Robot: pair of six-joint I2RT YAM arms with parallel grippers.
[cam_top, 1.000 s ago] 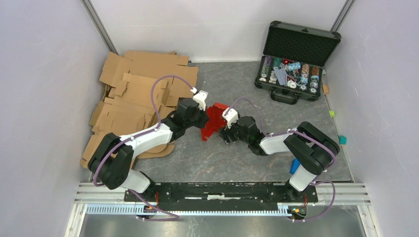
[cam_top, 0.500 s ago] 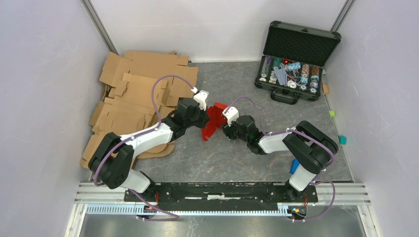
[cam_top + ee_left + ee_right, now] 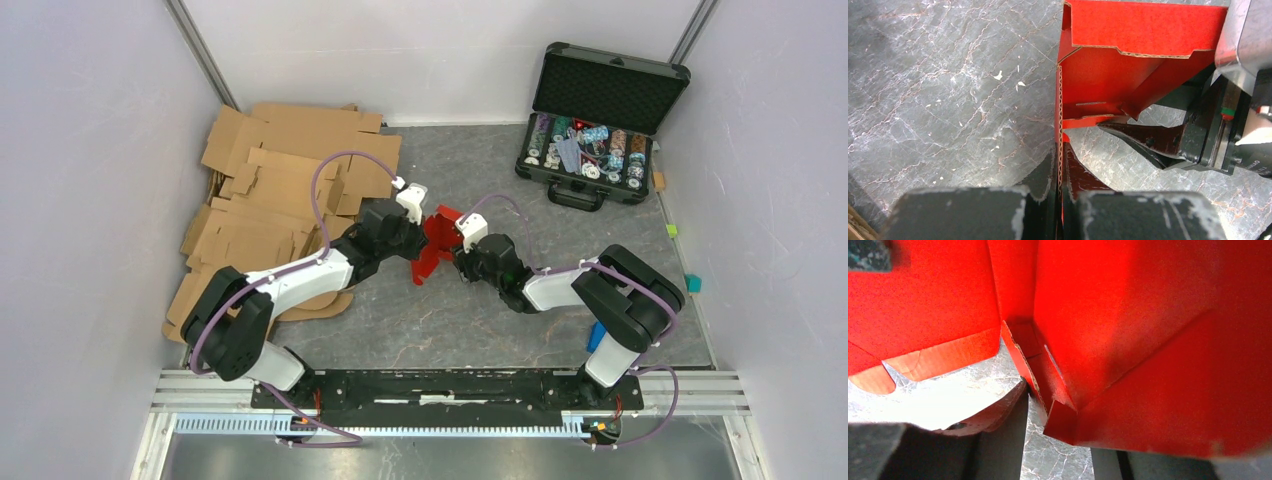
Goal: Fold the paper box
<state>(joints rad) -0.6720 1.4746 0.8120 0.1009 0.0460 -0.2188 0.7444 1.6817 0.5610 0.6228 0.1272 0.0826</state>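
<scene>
In the top view I am seeing the paper box (image 3: 436, 246) standing near the middle of the table (image 3: 450, 330), partly folded, with red panels rising off the surface and one panel reaching down toward 7 o'clock. The left gripper (image 3: 414, 236) is meeting the box from its 9 o'clock side and the right gripper (image 3: 461, 250) from its 3 o'clock side, so the box is sitting between the two wrists. In the left wrist view the left gripper (image 3: 1060, 165) is showing its jaws pressed together on the edge of an upright red panel, the corrugated edge running straight up from between the fingers (image 3: 1044, 172). A creased wall and a top flap of the box (image 3: 1128, 65) are lying toward 1 o'clock of that panel, with one dark finger of the right gripper touching a small lower flap. In the right wrist view the right gripper (image 3: 1058, 440) is showing its jaws standing apart around the corner of a red flap (image 3: 1053, 390), with bare table visible between the left finger (image 3: 1000, 432) and that flap. Brown cardboard sheets (image 3: 270, 200) are lying at 10 o'clock of the box, and an open black case (image 3: 600, 120) is sitting at 2 o'clock, well apart from it.
</scene>
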